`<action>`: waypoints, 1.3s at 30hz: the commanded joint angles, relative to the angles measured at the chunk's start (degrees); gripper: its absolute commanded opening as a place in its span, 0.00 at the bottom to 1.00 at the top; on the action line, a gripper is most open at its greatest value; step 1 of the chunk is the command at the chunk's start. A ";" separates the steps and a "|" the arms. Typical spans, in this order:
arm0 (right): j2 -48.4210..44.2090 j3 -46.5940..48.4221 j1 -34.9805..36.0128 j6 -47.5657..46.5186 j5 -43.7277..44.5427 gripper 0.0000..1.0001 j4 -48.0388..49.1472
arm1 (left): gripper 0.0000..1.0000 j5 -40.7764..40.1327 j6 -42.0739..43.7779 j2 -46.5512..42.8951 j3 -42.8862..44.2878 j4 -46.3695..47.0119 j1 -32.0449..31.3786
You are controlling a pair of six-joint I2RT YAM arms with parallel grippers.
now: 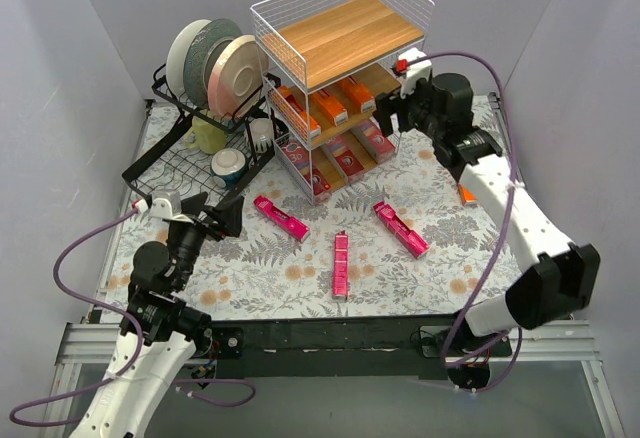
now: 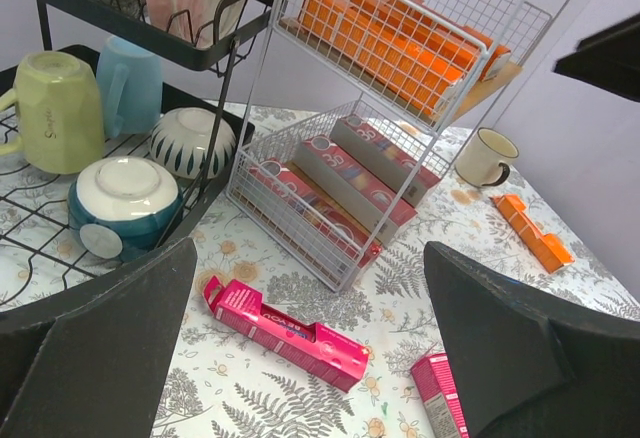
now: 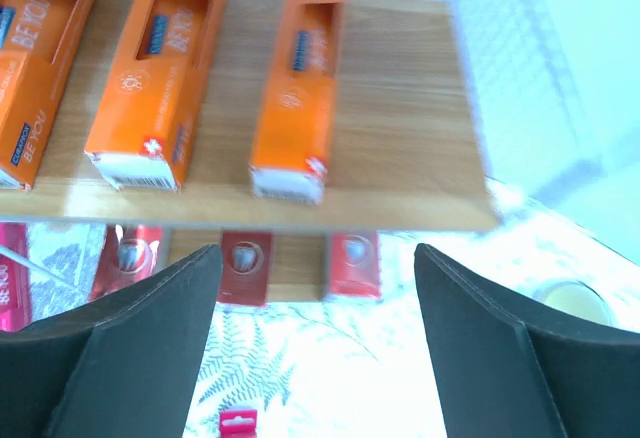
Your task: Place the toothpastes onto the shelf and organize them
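Left gripper (image 1: 222,214): fingers spread wide, empty, front-left of the shelf (image 1: 345,33).
Right gripper (image 3: 318,253): parted, holding nothing, facing the shelf's middle tier.
Hidden: stray orange carton (image 1: 466,196) right of the shelf, half behind the right arm (image 1: 520,218).
Surface: fern-print cloth (image 1: 450,248); pale walls.
Toothpastes: orange toothpastes (image 3: 295,88) on the middle tier, dark red toothpastes (image 2: 360,183) on the bottom, three magenta cartons (image 1: 340,263) in front.
Writing: "BE YOU" on orange; the rest is blurred.

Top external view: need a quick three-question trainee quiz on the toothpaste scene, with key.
1. True or false: orange cartons sit on the rack's top board.
2. How many pink toothpastes lie on the table? A two, B three, C five.
3. Fill in: the right pincer is ___ (open/shut).
Key: 1 false, the orange toothpastes sit on the shelf middle board; 2 B; 3 open.
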 commanded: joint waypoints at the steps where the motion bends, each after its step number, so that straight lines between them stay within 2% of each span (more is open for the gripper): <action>1: -10.34 -7.48 -2.08 2.54 9.46 0.88 5.91 | 0.98 0.23 0.44 -2.20 1.63 0.00 0.26; 9: -20.38 -26.63 -10.87 8.43 18.07 0.92 7.76 | 0.98 -0.30 0.09 -6.16 1.54 -0.26 -0.36; 12: -21.62 -30.08 -14.82 10.36 19.66 0.96 5.75 | 0.98 -0.56 0.09 -7.04 1.54 -0.35 -0.88; 17: -17.23 -31.58 -21.07 15.36 19.58 0.97 1.96 | 0.98 -0.65 0.09 -8.01 1.45 -0.53 -2.20; 22: -9.51 -32.90 -27.03 17.84 15.19 0.97 2.66 | 0.98 -1.09 0.18 -8.80 1.54 -0.79 -2.82; 32: 2.37 -32.29 -31.62 14.06 6.93 0.91 7.05 | 0.98 -1.53 0.53 -8.54 1.63 -0.97 -2.82; 39: 8.26 -30.71 -33.29 12.57 4.81 0.81 7.67 | 0.98 -1.44 0.53 -7.40 1.54 -1.05 -2.82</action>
